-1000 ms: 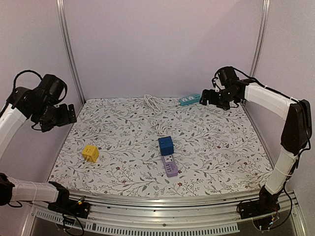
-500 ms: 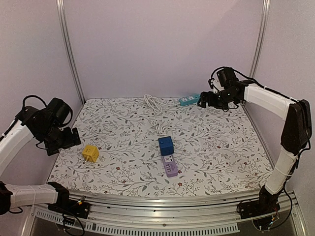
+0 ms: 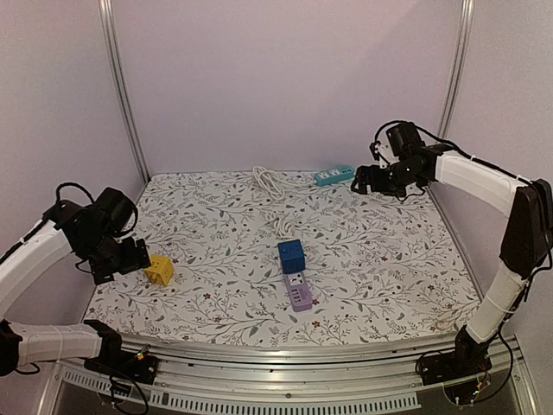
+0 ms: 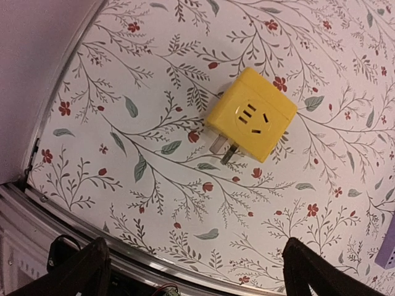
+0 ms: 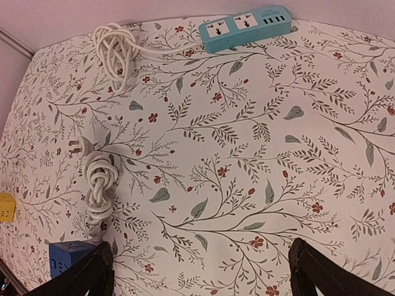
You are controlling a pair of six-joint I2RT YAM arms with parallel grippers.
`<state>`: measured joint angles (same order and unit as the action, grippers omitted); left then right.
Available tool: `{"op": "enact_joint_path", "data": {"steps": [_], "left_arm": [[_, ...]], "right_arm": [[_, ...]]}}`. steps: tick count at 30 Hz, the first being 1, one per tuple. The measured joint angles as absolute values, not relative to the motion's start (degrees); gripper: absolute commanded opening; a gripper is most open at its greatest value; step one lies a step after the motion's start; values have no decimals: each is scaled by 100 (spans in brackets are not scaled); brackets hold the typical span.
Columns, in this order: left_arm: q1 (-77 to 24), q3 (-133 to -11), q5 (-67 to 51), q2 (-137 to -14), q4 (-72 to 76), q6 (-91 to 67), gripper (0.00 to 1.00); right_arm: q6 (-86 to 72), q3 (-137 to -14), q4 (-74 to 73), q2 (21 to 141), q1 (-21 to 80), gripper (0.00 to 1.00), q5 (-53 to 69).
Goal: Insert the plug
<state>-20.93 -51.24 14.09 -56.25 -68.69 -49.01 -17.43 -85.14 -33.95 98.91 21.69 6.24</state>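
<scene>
Right now the jaws of your left gripper (image 4: 197, 277) stand spread wide with nothing between them. In the left wrist view its two dark fingers (image 4: 80, 271) frame the bottom edge, and the yellow plug (image 4: 252, 120) lies on the cloth beyond them. The plug's socket face is turned up, and its metal prongs (image 4: 222, 149) stick out sideways, low over the cloth. From above, that gripper sits just left of the plug at the table's left edge; you cannot tell whether they touch.

Your right gripper (image 5: 200, 277) is released too, jaws wide and empty. It hangs over the far right part of the floral table (image 3: 389, 259), near the teal power strip (image 5: 245, 27) that lies along the back wall.

Between the arms, near the middle of the table, lies the purple power strip (image 3: 299, 292), with a blue cube (image 3: 291, 256) at its far end, touching it. A knotted white cable (image 5: 97, 179) runs back from the cube, and a second white coil (image 5: 114, 46) lies beside the teal strip.
</scene>
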Motion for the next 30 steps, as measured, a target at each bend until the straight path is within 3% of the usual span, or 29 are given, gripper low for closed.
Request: {"op": "enact_joint_path", "data": {"steps": [18, 30], "left_arm": [[-2086, -4895, 1356, -6351, -5712, -3970, 99], [-1951, -5172, 1081, -7782, -5378, -3072, 99]], "right_arm": [[-1726, -8346, -3603, 9542, 2169, 98, 458], [-1865, -8449, -3756, 9542, 2167, 97, 408]]}}
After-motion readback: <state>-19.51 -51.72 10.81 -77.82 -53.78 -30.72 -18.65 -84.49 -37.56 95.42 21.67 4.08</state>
